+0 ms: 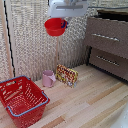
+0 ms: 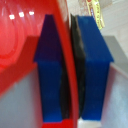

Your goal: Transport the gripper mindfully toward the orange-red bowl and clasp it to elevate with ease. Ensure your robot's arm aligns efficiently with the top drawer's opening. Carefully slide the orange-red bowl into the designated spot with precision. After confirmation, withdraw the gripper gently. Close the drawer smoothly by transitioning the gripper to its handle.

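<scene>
While the tool [image 1: 63, 22] hangs high, its 2 blue fingertips [image 2: 50, 70] pinch the rim of the orange-red bowl [image 1: 54, 27] beside the top drawer [image 1: 106, 36].

**White head, blue fingertips**

So the gripper [image 1: 63, 23] is a chunky white block up top with short dark fingers. Up close in the wrist view the fingertips [image 2: 50, 70] are flat bright-blue slabs with angled tops and black rubbery padding along one inner face.
</scene>
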